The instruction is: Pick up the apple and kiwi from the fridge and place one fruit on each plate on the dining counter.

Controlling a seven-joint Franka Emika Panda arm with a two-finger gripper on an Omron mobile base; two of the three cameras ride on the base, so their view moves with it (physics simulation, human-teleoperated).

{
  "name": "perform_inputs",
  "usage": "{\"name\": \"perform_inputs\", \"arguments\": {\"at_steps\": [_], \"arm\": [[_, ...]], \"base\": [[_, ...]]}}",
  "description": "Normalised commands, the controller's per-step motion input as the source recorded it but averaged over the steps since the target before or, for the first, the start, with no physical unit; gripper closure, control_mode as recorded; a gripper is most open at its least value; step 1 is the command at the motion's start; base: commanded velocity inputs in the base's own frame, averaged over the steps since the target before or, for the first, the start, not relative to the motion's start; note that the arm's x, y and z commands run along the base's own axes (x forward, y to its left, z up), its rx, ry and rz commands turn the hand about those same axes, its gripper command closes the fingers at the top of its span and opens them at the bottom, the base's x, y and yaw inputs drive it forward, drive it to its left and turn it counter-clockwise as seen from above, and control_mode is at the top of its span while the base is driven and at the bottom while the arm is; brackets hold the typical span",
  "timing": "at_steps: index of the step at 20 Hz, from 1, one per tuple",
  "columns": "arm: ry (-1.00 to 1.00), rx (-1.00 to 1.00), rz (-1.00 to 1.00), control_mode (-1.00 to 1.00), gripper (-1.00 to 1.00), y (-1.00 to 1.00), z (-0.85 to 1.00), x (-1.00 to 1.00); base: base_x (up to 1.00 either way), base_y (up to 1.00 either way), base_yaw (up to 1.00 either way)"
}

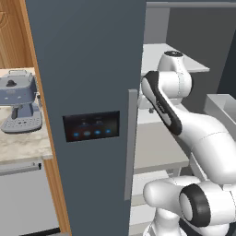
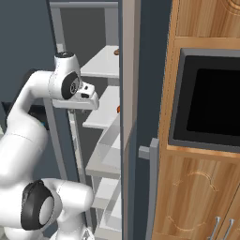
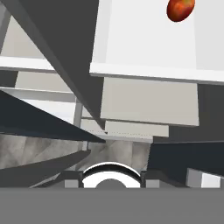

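Observation:
The fridge (image 1: 87, 69) stands open, its slate-blue door in front of me, and my arm reaches in among the white shelves (image 2: 105, 63). The apple (image 3: 180, 9), small and red-orange, lies on a white shelf at the top right of the hand view; it shows as a red speck (image 2: 118, 108) at the door's edge. My gripper (image 2: 88, 103) hangs left of that shelf, apart from the apple, open with nothing in it. A brownish bit (image 2: 116, 51) peeks out on the upper shelf; I cannot tell if it is the kiwi. The plates and dining counter are out of view.
A blue-grey coffee machine (image 1: 19, 99) sits on the marbled counter left of the fridge. A black built-in oven (image 2: 211, 101) fills the wooden cabinet on the right. Clear fridge bins (image 2: 110, 140) and lower shelves lie under the hand.

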Motion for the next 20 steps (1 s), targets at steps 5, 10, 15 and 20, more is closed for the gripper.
{"name": "perform_inputs", "arguments": {"at_steps": [5,10,15,20], "arm": [[-0.12,0.0,0.0,-1.0,-1.0,-0.03,-0.11,-0.02],[-0.03,0.08,0.0,-1.0,-1.0,-0.5,-0.34,0.21],[-0.01,0.09,-0.01,-1.0,-1.0,-0.5,-0.25,0.54],[0.0,0.02,0.0,-1.0,-1.0,-0.25,-0.2,0.59]], "base": [[0.0,0.0,0.0],[0.0,0.0,0.0],[0.0,0.0,0.0],[0.0,0.0,0.0]]}}
